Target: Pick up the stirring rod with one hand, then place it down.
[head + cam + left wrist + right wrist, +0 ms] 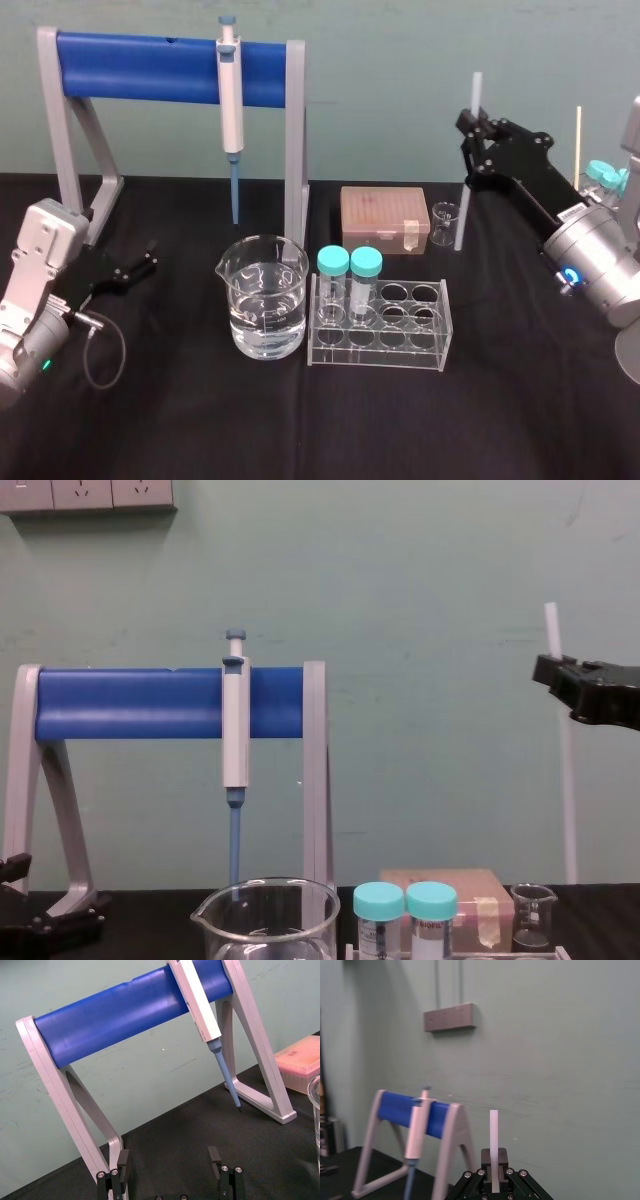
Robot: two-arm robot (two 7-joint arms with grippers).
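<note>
The right gripper [470, 122] stood high over the black cloth [200, 420], behind and to the right of the clear tube rack [378, 325]. Its jaws pinched the stirring rod [463, 215] near the upper end. The rod, thin, straight and milky-translucent, hung nearly upright, and its lower end came down behind the rack's right end. Whether it touched the cloth could not be told.

Bare cloth ran from the front of the rack to the near edge, and also to the right of it.

The rack was hard clear plastic with round holes and held two teal-capped tubes [333, 262] at its left end. Close to the rod's lower end, behind the rack's right end, stood a small beaker [445, 225] of glass, and a pinkish lidded tip box [385, 215] sat directly behind the rack. A large beaker [263, 300] holding water stood just left of it. Farther back and left rose a grey-legged stand [180, 70] with a smooth blue bar, on which a pipette [231, 100] hung. The left gripper [125, 270] lay low, well left of the rack, with its jaws spread.
</note>
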